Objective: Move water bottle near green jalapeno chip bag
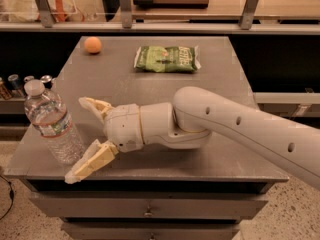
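place: robot-lab kitchenette — grey drawer cabinet (225, 84) | cans (15, 82) on side shelf | gripper (79, 140) above cabinet's front-left

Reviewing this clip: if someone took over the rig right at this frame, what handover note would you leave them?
Gripper: open, jaws spread wide, right beside the water bottle, not closed on it.
Water bottle: upright at the table's near corner, on the picture's left.
Green jalapeno chip bag: lying flat at the table's far side, well apart from the bottle. An orange ball sits to its left in the picture.
Done: gripper lined up at the bottle, which is not yet grasped.
Left: close on the bottle, carry it across, set it down beside the bag.
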Action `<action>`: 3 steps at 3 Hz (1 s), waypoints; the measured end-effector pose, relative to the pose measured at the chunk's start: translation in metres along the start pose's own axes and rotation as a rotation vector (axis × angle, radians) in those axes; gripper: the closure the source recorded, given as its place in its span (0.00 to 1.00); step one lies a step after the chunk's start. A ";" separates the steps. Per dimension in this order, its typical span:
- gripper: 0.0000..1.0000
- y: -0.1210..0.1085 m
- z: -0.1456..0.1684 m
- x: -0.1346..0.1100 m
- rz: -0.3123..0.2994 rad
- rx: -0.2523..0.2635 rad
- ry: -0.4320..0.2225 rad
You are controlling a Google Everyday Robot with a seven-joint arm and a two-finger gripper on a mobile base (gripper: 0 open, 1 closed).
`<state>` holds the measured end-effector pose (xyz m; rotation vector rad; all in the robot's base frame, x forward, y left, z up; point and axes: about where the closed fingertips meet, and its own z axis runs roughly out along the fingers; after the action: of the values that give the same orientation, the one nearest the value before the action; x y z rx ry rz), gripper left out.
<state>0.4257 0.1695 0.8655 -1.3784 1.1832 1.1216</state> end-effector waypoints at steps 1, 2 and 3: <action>0.00 0.001 0.012 0.002 0.001 -0.005 -0.017; 0.17 0.002 0.021 0.003 0.000 -0.010 -0.033; 0.40 0.001 0.025 0.003 -0.003 -0.013 -0.038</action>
<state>0.4238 0.1937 0.8593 -1.3618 1.1484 1.1505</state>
